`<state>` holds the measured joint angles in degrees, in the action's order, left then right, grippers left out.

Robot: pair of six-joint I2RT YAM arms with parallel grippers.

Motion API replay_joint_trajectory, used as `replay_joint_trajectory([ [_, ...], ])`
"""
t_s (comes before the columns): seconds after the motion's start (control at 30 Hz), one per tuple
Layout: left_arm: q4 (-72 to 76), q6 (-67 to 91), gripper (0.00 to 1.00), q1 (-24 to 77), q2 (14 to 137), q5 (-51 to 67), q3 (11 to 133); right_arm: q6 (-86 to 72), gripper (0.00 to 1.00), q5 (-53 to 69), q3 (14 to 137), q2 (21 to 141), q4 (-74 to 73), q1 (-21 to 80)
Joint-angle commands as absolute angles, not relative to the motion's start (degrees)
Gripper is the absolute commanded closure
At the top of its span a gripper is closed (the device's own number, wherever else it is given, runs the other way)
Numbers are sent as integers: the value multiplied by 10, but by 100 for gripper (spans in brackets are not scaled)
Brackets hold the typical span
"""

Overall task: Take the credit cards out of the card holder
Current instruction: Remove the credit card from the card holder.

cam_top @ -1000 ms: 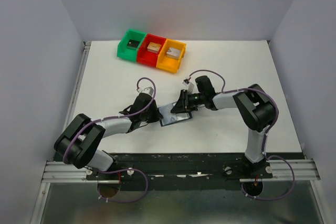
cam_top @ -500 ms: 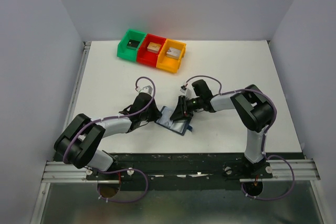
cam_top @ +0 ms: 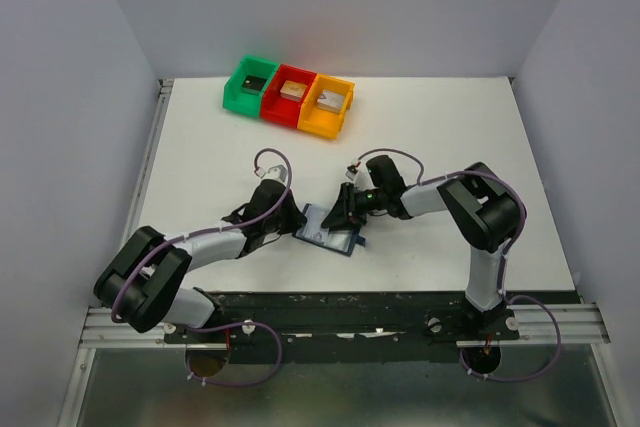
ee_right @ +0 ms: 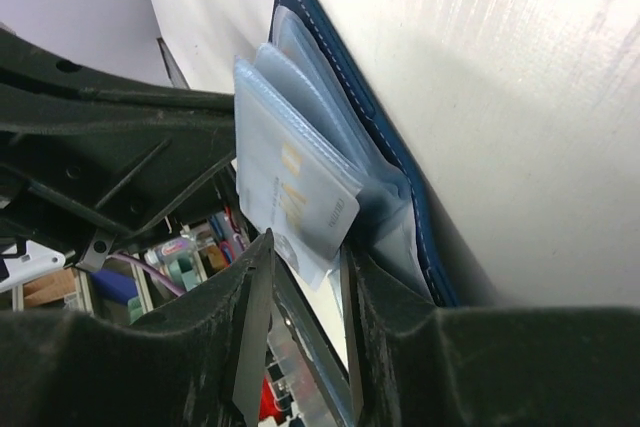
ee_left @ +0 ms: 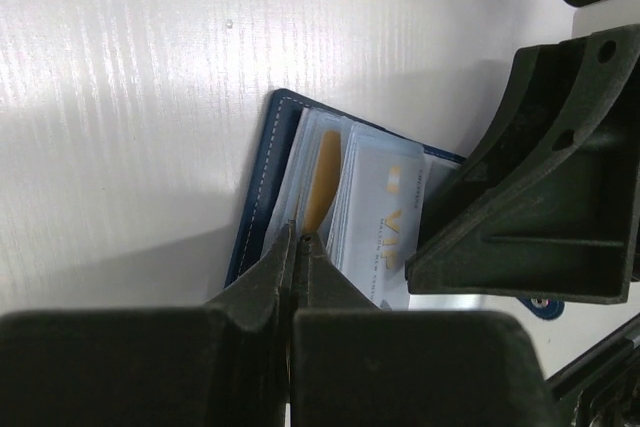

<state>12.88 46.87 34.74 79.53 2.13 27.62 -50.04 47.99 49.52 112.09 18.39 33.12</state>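
1. Overview from the top camera: shows the card holder (cam_top: 328,230) lying open on the white table (cam_top: 450,127), near the front edge and between both arms. Places the left gripper (cam_top: 296,221) at its left edge and the right gripper (cam_top: 347,215) over its right half, so neither clearly nearer. Sets the long axis roughly left to right, slightly tilted. Leaves the coloured bins (cam_top: 292,95) well apart at the back.

2. Left wrist: finds the left jaws clenched tight, tips touching the near edge of the inner leaves; cannot tell of any thin leaf pinched between. Reveals a navy cover with pale stitching and clear greyish sleeves (ee_left: 318,129) fanned over it. Puts a tan-gold card (ee_left: 322,179) straight ahead of the tips, long axis pointing away, and a silver-grey card (ee_left: 385,232) with gold lettering just to its right, partly under the right gripper's black body.

3. Right wrist: shows the right jaws narrowly parted, daylight between, visibly gripping nothing. Puts the lower corner of one card-bearing sleeve just above that gap. Shows no credit cards out of their sleeves. Probably calls for a pull along a card's long axis while the other gripper pins the cover.
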Motion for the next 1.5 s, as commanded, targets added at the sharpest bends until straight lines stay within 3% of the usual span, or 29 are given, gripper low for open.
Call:
replay_joint_trajectory([
  [0.0, 117, 480, 100, 358, 769, 18, 267, -543, 59, 451, 479, 1120, 251, 333],
  [0.33, 61, 484, 100, 357, 744, -28, 269, -566, 54, 451, 472, 1114, 275, 331],
  [0.43, 38, 487, 91, 358, 722, -54, 269, -552, 54, 449, 480, 1113, 251, 330],
  [0.57, 19, 488, 70, 358, 682, -81, 266, -513, 54, 444, 497, 1105, 198, 330],
  [0.67, 39, 483, 64, 358, 666, -79, 264, -500, 53, 441, 504, 1095, 175, 331],
  [0.73, 56, 479, 65, 358, 676, -69, 266, -498, 53, 439, 508, 1086, 168, 331],
  [1.0, 105, 479, 93, 358, 773, -13, 287, -494, 53, 442, 512, 1066, 156, 334],
  [1.23, 116, 478, 100, 357, 785, -5, 285, -490, 53, 447, 531, 1075, 146, 349],
  [1.47, 107, 479, 100, 357, 785, -7, 279, -493, 53, 432, 515, 1095, 156, 350],
])
